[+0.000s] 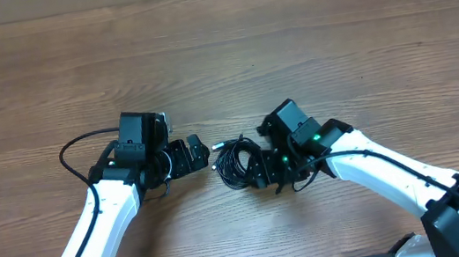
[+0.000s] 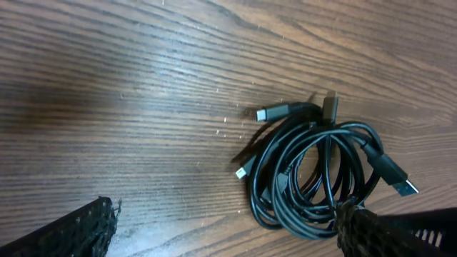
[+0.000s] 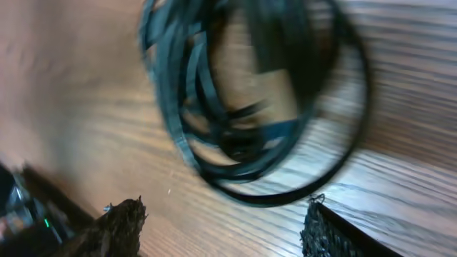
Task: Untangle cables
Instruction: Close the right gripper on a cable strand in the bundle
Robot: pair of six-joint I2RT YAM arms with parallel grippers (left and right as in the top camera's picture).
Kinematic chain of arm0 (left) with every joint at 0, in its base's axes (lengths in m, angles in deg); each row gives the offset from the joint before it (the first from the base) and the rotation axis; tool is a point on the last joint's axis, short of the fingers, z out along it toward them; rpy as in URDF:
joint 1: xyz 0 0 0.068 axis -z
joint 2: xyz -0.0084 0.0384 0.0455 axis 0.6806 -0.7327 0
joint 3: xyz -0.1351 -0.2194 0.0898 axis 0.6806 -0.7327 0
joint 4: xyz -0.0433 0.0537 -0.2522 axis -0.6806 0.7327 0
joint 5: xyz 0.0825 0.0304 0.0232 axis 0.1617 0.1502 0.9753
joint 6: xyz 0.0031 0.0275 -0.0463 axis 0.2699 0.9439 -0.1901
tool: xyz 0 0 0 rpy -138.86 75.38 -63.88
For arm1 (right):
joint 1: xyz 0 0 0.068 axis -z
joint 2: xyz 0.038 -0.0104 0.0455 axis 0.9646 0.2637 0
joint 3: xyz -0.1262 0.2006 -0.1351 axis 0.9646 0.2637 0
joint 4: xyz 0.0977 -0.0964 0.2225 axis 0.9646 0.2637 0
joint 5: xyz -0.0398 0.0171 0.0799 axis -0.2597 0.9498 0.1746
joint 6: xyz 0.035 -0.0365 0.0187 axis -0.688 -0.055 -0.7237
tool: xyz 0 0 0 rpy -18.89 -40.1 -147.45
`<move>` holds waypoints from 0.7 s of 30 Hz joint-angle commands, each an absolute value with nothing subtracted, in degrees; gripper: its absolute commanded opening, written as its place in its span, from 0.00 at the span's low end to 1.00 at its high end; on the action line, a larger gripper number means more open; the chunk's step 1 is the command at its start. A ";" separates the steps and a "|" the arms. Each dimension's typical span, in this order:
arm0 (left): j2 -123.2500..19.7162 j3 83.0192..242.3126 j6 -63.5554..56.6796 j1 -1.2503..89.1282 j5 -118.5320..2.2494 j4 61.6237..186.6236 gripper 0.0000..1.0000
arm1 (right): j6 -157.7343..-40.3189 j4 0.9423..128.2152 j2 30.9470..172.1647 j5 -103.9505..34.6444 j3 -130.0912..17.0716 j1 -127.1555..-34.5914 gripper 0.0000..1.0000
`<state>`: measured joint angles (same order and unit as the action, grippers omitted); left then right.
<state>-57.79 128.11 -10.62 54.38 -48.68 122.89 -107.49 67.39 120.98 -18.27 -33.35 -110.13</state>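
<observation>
spread wide at the left gripper, holding nothing; parted at the right gripper too, blurred, nothing visibly pinched. between both, mid-frame overhead, the cables in one flat coil. likely to go wrong: closing over several loops at once, dragging the whole bundle or tightening it. no clear long axis, near round; plug ends pointing left and lower right in the left wrist view.
</observation>
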 commanded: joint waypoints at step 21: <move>-58.12 129.12 -11.16 54.07 -47.91 122.45 0.99 | -86.46 70.25 121.04 -24.68 -42.84 -114.92 0.86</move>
